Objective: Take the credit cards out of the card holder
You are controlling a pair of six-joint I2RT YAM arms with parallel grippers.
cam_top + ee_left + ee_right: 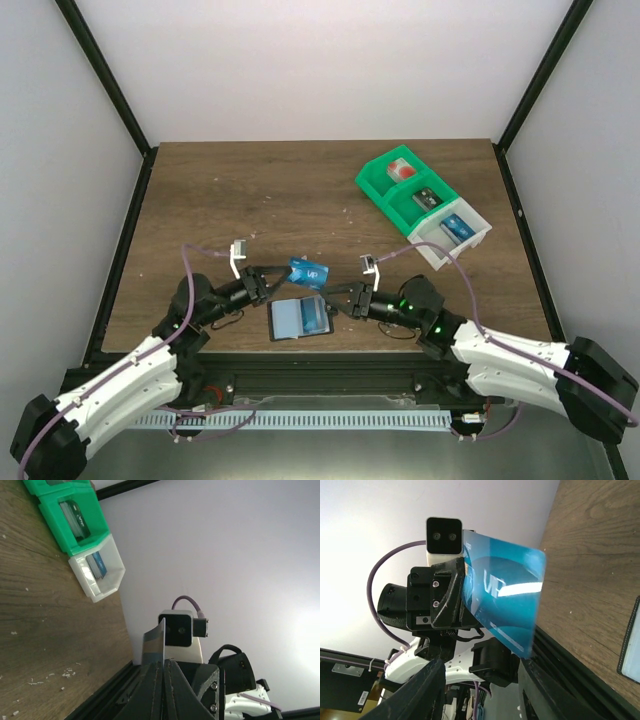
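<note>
**Left claw (281, 276) clamped on a credit card (308, 272)**

The left claw grips one blue card by its edge and holds it clear of the surface (220, 200). The card holder (300, 319) lies open and flat between the two claws, on their near side. The right claw (338, 304), jaws apart and empty, faces the card. A green-and-white bin (378, 185) sits well beyond it.

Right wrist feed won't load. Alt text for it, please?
The left gripper faces the camera, shut on one edge of a blue card held clear of the wooden table. The right gripper is open at the bottom of the view, holding nothing; a corner of the card holder lies at the right edge.
</note>
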